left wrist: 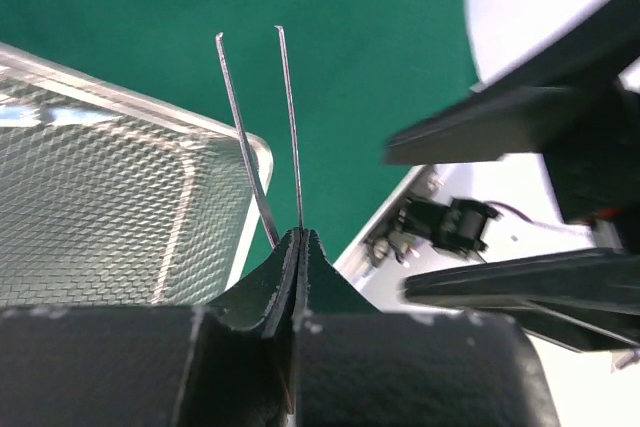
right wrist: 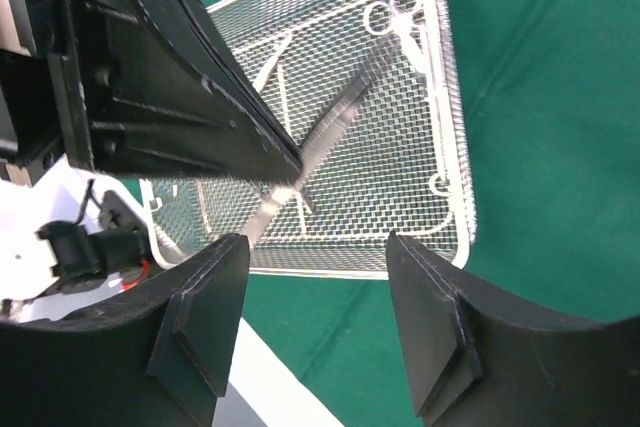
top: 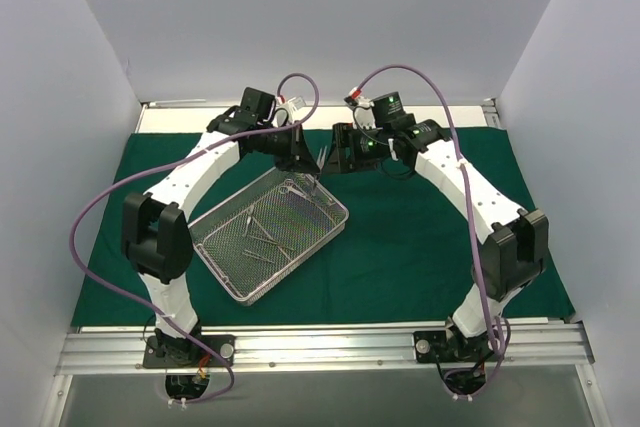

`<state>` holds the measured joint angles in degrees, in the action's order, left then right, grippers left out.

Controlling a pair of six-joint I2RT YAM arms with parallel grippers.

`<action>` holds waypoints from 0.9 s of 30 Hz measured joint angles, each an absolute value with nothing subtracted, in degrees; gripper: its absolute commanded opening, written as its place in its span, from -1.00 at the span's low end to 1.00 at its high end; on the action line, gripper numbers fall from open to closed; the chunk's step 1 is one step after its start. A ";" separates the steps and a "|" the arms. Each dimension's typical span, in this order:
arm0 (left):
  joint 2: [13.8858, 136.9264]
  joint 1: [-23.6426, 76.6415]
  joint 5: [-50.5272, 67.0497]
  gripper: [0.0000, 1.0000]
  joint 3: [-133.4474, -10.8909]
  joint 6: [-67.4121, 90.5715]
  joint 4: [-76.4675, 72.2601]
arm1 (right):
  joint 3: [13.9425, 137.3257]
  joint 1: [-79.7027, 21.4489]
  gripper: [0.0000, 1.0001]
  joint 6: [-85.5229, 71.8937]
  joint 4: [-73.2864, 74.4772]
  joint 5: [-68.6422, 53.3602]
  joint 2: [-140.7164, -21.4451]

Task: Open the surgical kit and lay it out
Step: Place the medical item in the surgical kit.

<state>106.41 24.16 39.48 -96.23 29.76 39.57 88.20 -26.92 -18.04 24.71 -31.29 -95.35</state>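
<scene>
The left fingers [left wrist: 272, 292] are pressed together on the base of thin forceps [left wrist: 290, 127], whose 2 tips point away from them over the corner of the mesh tray [left wrist: 100, 207] on the green cloth [left wrist: 380, 47]; the right fingers [right wrist: 205, 327] stand spread just beside them. The forceps should probably be carried clear of the tray rim, lowered flat onto the cloth, then released.

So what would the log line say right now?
left pincer shut on forceps | right pincer open, empty | mesh tray on green drape, scissors inside
</scene>
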 measured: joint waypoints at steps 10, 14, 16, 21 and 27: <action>106.41 24.01 53.08 -0.95 -95.09 36.60 23.44 | 85.97 -23.24 0.15 -21.52 19.86 -38.74 -93.54; 106.41 23.44 59.51 -0.95 -90.50 44.01 10.20 | 84.42 -21.52 0.19 -23.59 17.32 -40.10 -90.30; 106.41 23.27 61.98 -0.95 -87.48 49.36 2.11 | 82.94 -20.34 0.21 -25.06 15.27 -40.95 -87.88; 106.45 23.24 65.76 -0.95 -81.73 61.98 -16.51 | 78.78 -17.47 0.17 -28.97 9.87 -43.90 -82.85; 106.80 23.27 67.77 -0.95 -80.68 73.34 -32.60 | 76.18 -14.90 0.08 -31.77 6.11 -47.00 -82.37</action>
<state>106.80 23.27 67.77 -80.68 73.34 -32.60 76.18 -14.90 -31.77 6.11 -47.00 -82.37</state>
